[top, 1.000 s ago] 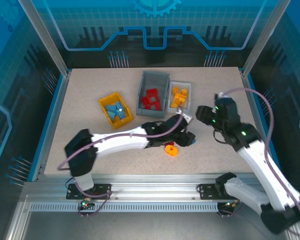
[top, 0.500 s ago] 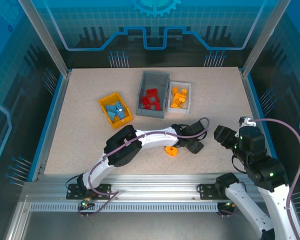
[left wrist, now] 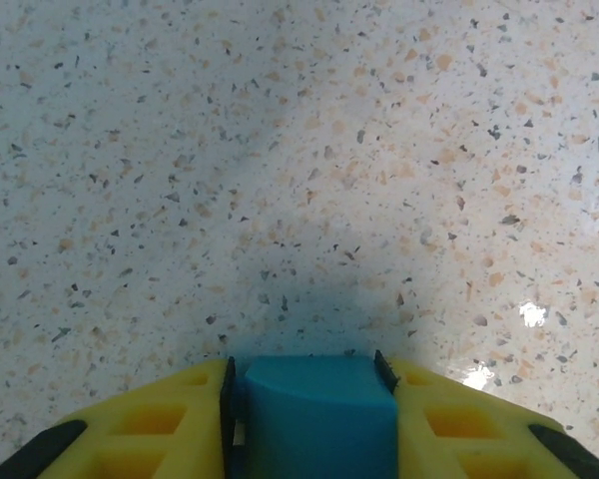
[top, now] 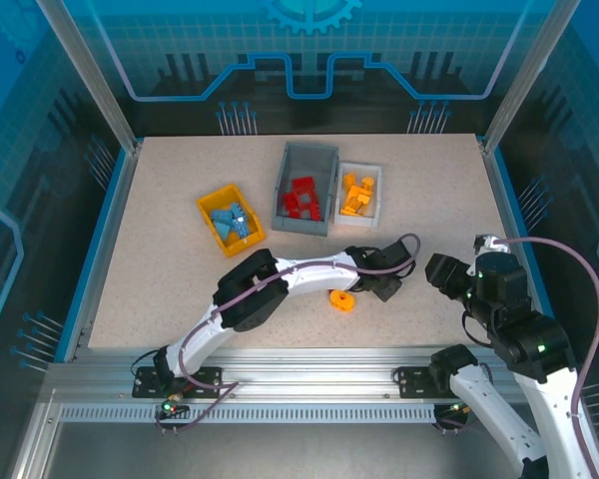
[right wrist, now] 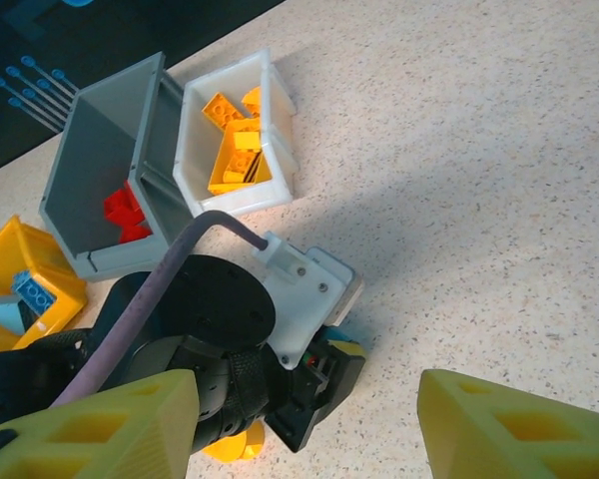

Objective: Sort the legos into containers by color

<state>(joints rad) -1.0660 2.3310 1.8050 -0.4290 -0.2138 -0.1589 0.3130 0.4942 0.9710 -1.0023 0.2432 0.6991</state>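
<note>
Left gripper (top: 384, 286) has clamped onto the blue lego (left wrist: 314, 419) now, low over the table (top: 180, 289), about 5 o'clock from the white bin (top: 378, 195). Right gripper (right wrist: 304, 399), jaws wide apart, has pulled back from the bins to its 3 o'clock. Orange lego (top: 341, 299) hasn't budged.

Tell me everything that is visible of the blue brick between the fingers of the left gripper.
The blue brick is a small teal-blue block of smooth plastic; no studs show. It sits square between the left gripper's yellow fingers, whose black pads press both its sides. Its near part is cut off by the frame. It casts a shadow on the speckled table; contact with it is unclear.
</note>
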